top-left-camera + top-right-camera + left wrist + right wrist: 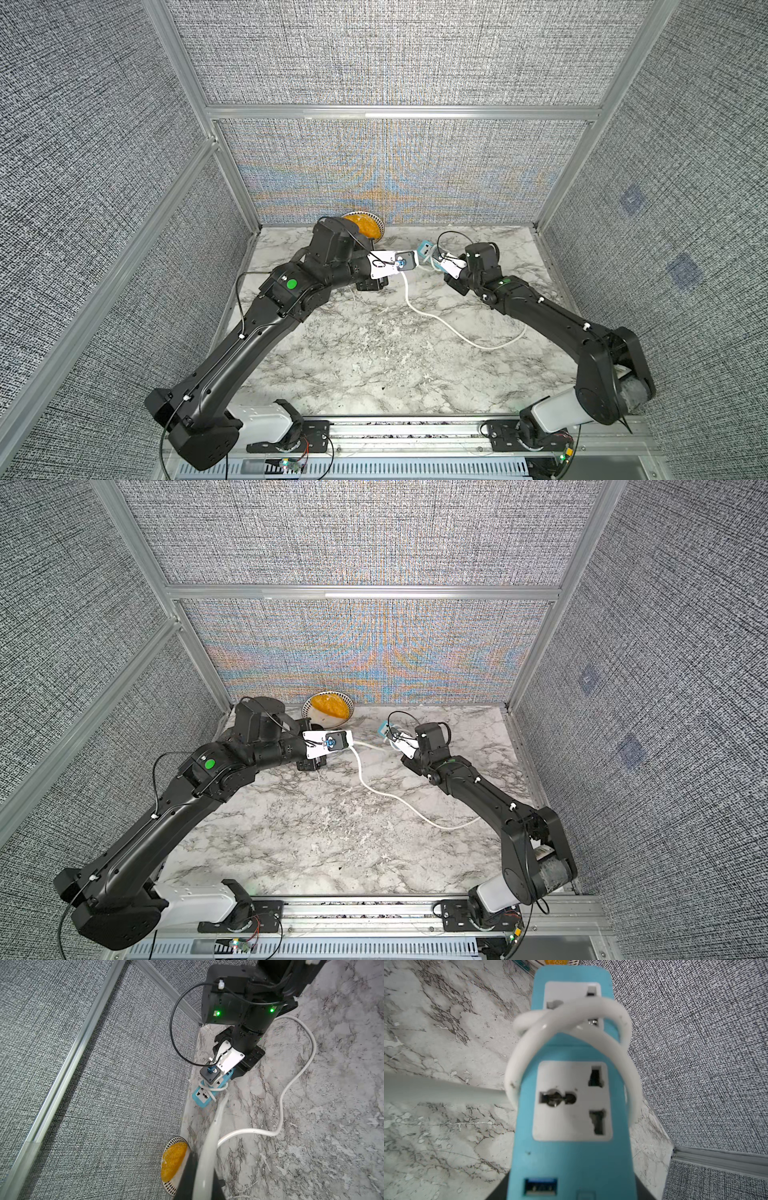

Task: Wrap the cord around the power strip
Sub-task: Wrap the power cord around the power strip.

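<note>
The light-blue power strip (426,249) (384,729) is lifted off the marble near the back wall. My right gripper (440,266) (572,1192) is shut on its USB end, dark fingers on both sides. The thick white cord (571,1018) loops twice around the strip (571,1157) between the two socket faces. From there the cord (291,1082) runs to my left gripper (204,1169), which is shut on it a short way left of the strip (202,1097). The rest of the cord (436,318) (395,798) trails across the table toward the right arm. The plug is hidden.
A patterned bowl (365,224) (328,706) (173,1163) with an orange filling stands at the back wall behind the left wrist. Fabric walls with metal rails close the table on three sides. The marble tabletop (374,365) stretches toward the front rail.
</note>
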`<state>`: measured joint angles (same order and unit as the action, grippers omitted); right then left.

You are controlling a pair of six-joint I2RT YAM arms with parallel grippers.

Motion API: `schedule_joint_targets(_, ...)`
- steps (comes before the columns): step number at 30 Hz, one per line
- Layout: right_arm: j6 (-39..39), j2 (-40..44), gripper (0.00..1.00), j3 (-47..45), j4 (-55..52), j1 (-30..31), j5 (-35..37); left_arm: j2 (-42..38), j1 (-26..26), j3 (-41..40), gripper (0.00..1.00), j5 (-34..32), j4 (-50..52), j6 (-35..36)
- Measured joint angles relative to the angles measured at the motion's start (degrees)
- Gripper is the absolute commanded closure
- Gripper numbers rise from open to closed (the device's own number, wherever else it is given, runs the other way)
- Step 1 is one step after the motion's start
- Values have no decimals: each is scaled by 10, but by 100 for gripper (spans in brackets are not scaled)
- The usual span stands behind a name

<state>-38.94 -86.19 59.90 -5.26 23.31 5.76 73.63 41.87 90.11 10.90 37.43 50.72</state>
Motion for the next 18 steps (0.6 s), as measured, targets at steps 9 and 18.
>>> schedule_joint_targets(9,-35,83,100,-78,13,0,-62,32,-2,53,100,17,4,10)
schedule_joint_targets(18,-83,152,100,-121,11,-5,-156,83,-39,130,100,34,35,24)
